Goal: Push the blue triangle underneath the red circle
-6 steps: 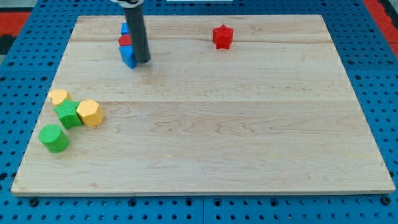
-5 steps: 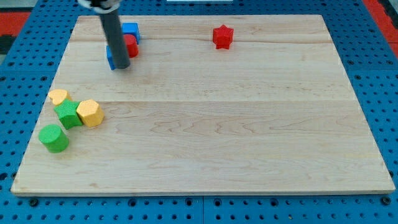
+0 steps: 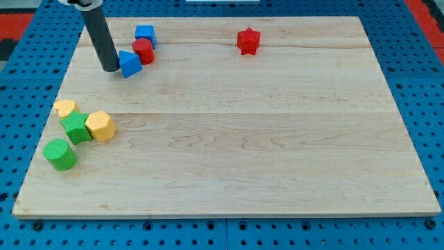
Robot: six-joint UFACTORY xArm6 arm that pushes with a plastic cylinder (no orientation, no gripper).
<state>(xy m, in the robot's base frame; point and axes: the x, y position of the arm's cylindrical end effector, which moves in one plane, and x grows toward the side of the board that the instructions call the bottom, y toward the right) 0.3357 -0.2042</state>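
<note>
The blue triangle (image 3: 130, 64) lies near the board's top left, touching the red circle (image 3: 143, 51) at that block's lower left. A blue cube (image 3: 145, 33) sits just above the red circle. My tip (image 3: 111, 69) rests on the board just left of the blue triangle, close to its left edge; contact cannot be told. The dark rod rises from it toward the view's top left.
A red star (image 3: 248, 40) sits at the top, right of centre. At the left edge are a yellow block (image 3: 65, 107), a green block (image 3: 75, 128), a yellow hexagon (image 3: 100, 126) and a green cylinder (image 3: 60, 154). The wooden board (image 3: 277, 153) lies on a blue pegboard.
My tip has moved left, from the triangle's right side across to its left side. The blue triangle now shows fully, slightly left of where it was.
</note>
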